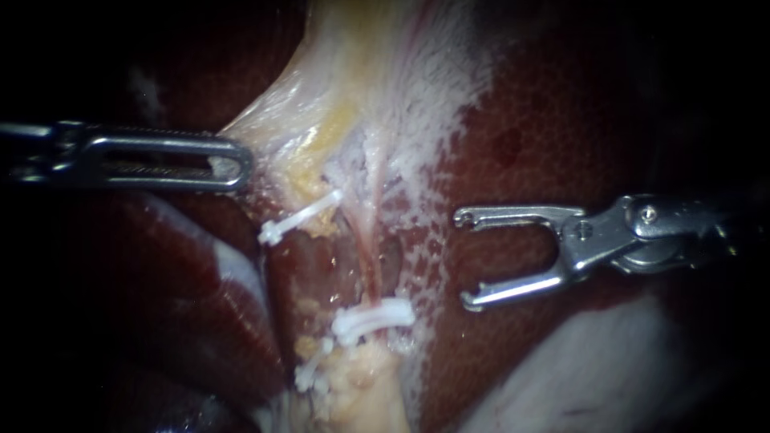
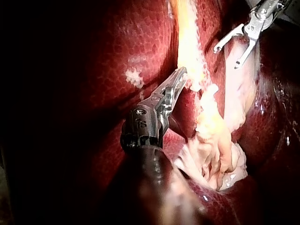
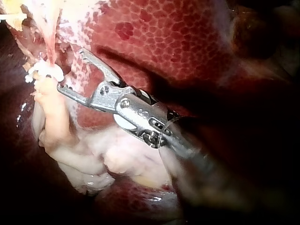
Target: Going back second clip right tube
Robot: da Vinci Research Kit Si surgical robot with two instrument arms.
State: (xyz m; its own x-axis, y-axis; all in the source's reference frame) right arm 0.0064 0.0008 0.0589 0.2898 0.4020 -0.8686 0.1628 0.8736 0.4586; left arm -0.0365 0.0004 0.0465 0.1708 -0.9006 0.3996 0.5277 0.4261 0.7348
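Observation:
My right instrument [image 1: 465,258] comes in from the right with its jaws wide open and empty, a little to the right of the thin pink right tube [image 1: 370,252]. A white clip [image 1: 374,317] sits across that tube low down. Another white clip [image 1: 298,218] lies slantwise higher up and to the left. My left instrument [image 1: 234,163] has its slotted jaws shut on the edge of the pale gallbladder tissue [image 1: 353,88]. In the right wrist view one open jaw of my right instrument [image 3: 70,69] ends close beside the white clip [image 3: 44,70].
Dark red liver [image 1: 553,120] surrounds the field. More white clip material [image 1: 311,370] sits by the yellowish fatty stump [image 1: 361,393] at the bottom. In the left wrist view my left instrument [image 2: 180,76] grips a yellow strand [image 2: 190,42], with my right instrument [image 2: 226,57] beyond it.

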